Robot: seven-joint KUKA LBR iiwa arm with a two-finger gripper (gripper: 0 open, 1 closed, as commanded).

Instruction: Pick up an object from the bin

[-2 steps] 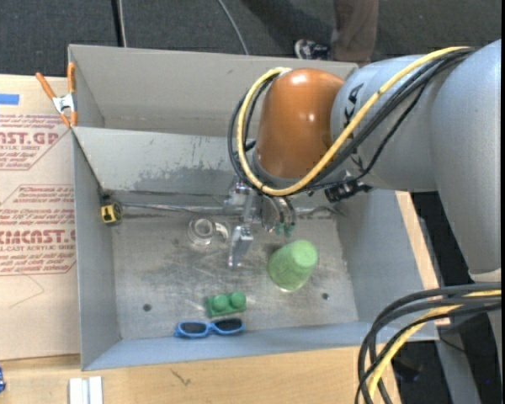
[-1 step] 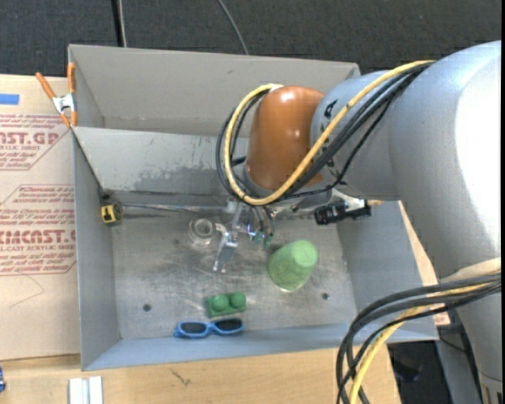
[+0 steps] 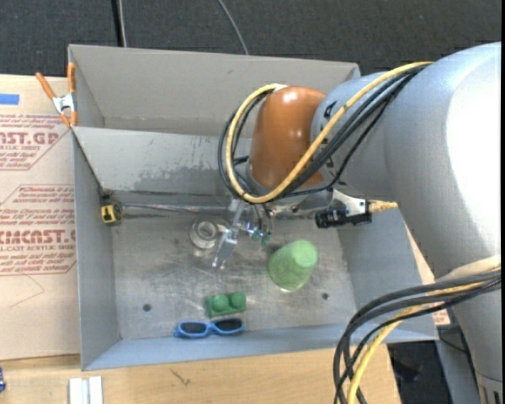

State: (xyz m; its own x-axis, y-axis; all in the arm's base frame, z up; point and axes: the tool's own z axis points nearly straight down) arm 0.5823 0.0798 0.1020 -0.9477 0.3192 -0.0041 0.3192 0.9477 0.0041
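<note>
Four loose things lie in the bin point(image 3: 151, 154): one green cup point(image 3: 292, 264), one clear jar point(image 3: 204, 234), one green block point(image 3: 225, 303) and one pair of blue sunglasses point(image 3: 209, 328). They lie singly and do not touch.

The green cup lies toward the right of the floor. It is tipped on its side, with its long axis on a slant from lower left to upper right. The wider end seems to face the lower left, though this is hard to tell.

The gripper point(image 3: 241, 238) hangs just up and left of the green cup, low over bare floor. Its fingers look spread, with nothing pinched between them. One finger point(image 3: 225, 249) reaches down and left, away from the green cup and toward the clear jar.

The clear jar is left of the green cup, beyond the gripper and just beside that finger. I cannot tell whether the two touch. The jar seems to stand upright with its round mouth up, so from above it points no particular way.

The green block lies below and left of the green cup, its two lobes side by side. The sunglasses lie just below the block, farther from the green cup, with their long axis running left to right along the bin's near wall.
</note>
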